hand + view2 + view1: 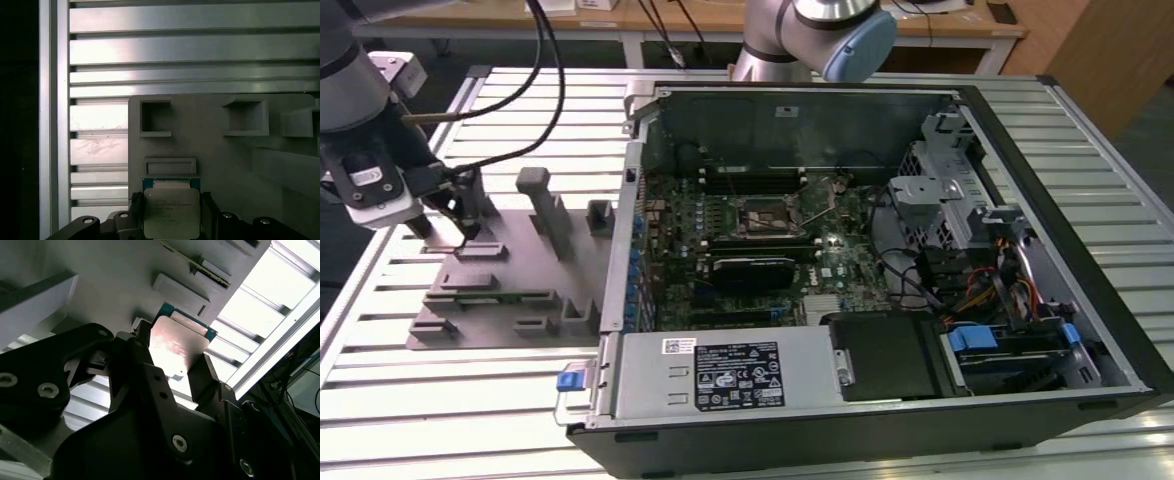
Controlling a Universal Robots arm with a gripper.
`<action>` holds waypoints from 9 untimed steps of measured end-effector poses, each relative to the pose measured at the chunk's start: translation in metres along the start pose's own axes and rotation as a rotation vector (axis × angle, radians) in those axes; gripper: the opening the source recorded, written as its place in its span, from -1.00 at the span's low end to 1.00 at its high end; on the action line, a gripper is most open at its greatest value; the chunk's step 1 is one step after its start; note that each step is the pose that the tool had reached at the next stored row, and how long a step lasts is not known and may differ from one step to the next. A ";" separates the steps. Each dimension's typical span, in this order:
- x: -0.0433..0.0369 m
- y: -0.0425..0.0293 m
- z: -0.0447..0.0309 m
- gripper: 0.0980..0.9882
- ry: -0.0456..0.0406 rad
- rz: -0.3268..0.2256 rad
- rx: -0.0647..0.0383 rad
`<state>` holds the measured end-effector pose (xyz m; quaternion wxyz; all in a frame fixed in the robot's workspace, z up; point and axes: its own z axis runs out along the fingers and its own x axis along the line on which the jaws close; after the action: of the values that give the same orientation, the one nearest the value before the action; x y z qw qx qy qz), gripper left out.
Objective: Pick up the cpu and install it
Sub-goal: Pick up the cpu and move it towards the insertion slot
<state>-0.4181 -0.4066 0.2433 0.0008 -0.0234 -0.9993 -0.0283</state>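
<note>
Silvery cpu [171, 215] between fingers of the hand [171, 201].

A silver-grey arm [774, 45] with a pale blue joint cap [861, 45] is pictured; black cables [558, 80] are attached, and the black gripper [172, 352] is studded with screws [48, 389].

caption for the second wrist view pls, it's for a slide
Gripper clamping the cpu by two opposite edges, at the grey holder block on the slatted metal table
</note>
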 end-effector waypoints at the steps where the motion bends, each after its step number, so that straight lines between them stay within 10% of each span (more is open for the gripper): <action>1: 0.0000 0.0002 -0.0038 0.00 -0.0001 0.000 0.000; 9: 0.0001 0.0014 -0.0253 0.00 -0.0007 0.000 0.000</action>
<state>-0.4181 -0.4066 0.2687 0.0004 -0.0234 -0.9993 -0.0284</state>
